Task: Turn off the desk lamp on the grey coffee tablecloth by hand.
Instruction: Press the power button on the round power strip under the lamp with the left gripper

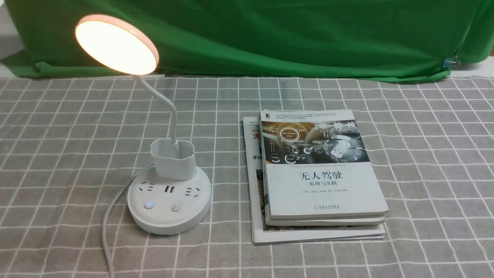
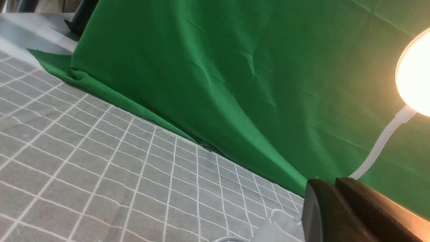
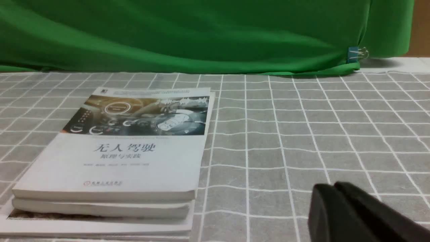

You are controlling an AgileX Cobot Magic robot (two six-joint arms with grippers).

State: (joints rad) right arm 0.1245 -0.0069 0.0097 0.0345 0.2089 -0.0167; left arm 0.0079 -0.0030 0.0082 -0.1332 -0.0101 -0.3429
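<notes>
Grey cloth with a grid of thin white lines (image 1: 225,255) covers the table before me, and a green drape (image 1: 270,34) hangs behind it; from my left gripper (image 2: 324,188) I work outward: its dark fingers look pressed together, with nothing visible between them; my right gripper (image 3: 331,191), blurred in its own wrist view, seems closed on itself too, and I see nothing held there.

Beyond the left fingertips the desk lamp's pen cup (image 2: 280,223) and its bendy neck (image 2: 379,144) show in that wrist view; the desk lamp (image 1: 170,210) stands upright on the cloth, on my left side, its round disc head (image 1: 117,46) glowing; on the base, in front of the sockets, sit two buttons, one with a small blue light (image 1: 149,204), the other plain (image 1: 176,208); a pale power cord (image 1: 106,235) runs from the base toward me. To the right of the lamp, apart from it, lies a stack of books (image 1: 324,193); a binder clip (image 1: 450,62) grips the drape's far right corner.

I judge that I am at the start, the press still to be made; next I should bring the left gripper over the base, fingers together, and push straight down, probably on the blue-lit button; a slanted push could slide the base or miss, and the neck wants a wide berth.
</notes>
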